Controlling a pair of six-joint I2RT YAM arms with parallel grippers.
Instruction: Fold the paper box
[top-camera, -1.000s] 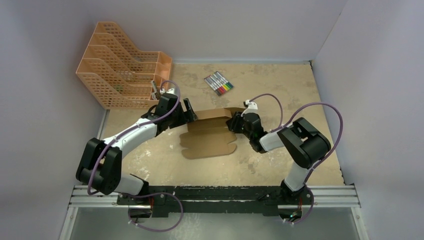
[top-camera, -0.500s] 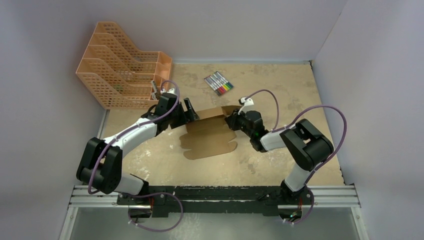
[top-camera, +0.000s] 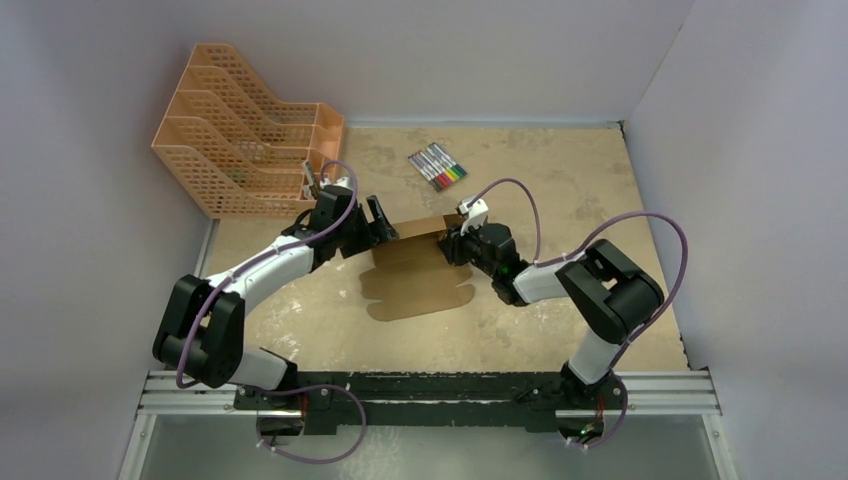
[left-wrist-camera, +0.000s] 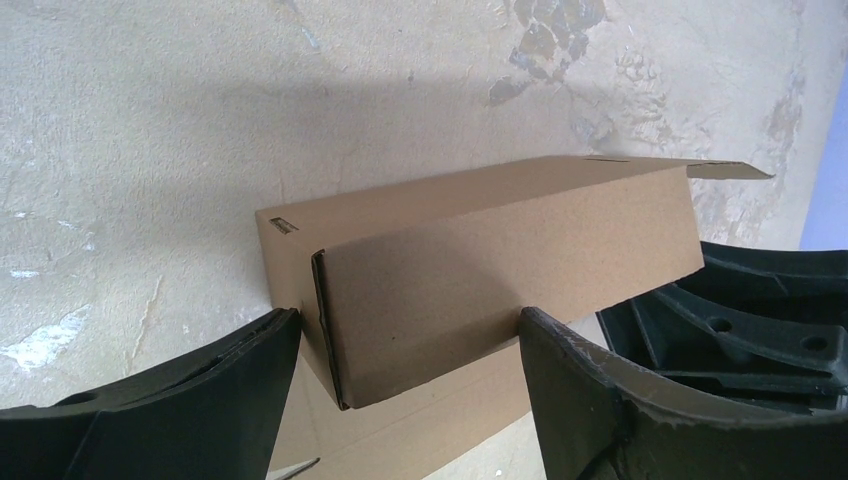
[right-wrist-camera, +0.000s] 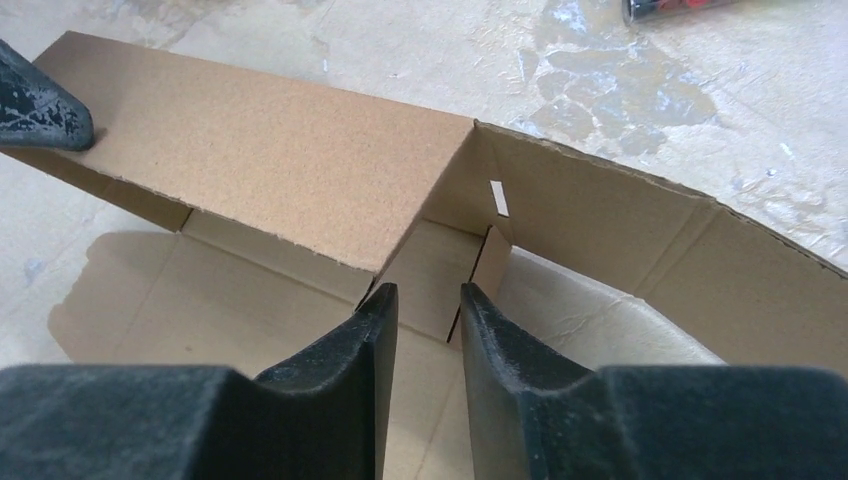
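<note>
The paper box (top-camera: 412, 290) lies mid-table between the two arms. Its near part is flat on the table (top-camera: 560, 180), with the scalloped flaps toward the arm bases. Its far long panel is folded up and over into a low wall. The step in hand looks like forming that far wall and closing its right end.

The right gripper (right-wrist-camera: 425, 297) sits low at the wall's right end. Its fingers are only narrowly apart and hold nothing I can make out, and a small upright tab stands just beyond the tips. The left gripper (left-wrist-camera: 407, 318) is spread wide at the wall's left end, with the folded corner between its fingers. I cannot tell whether the pads press on it.

As I judge it, the next move calls for the left arm to brace the wall. The right arm would then push the tab inward and bring the end panel up around it without letting the fold spring open.

Only the right wrist view shows the slot cut in the end panel and a left fingertip (right-wrist-camera: 40, 100) resting on the wall's top. Only the left wrist view shows the doubled layers at the corner. The overhead view alone shows the flat near flaps and the markers (top-camera: 438, 167) farther back in full, and the orange rack (top-camera: 240, 140) at the far left.
</note>
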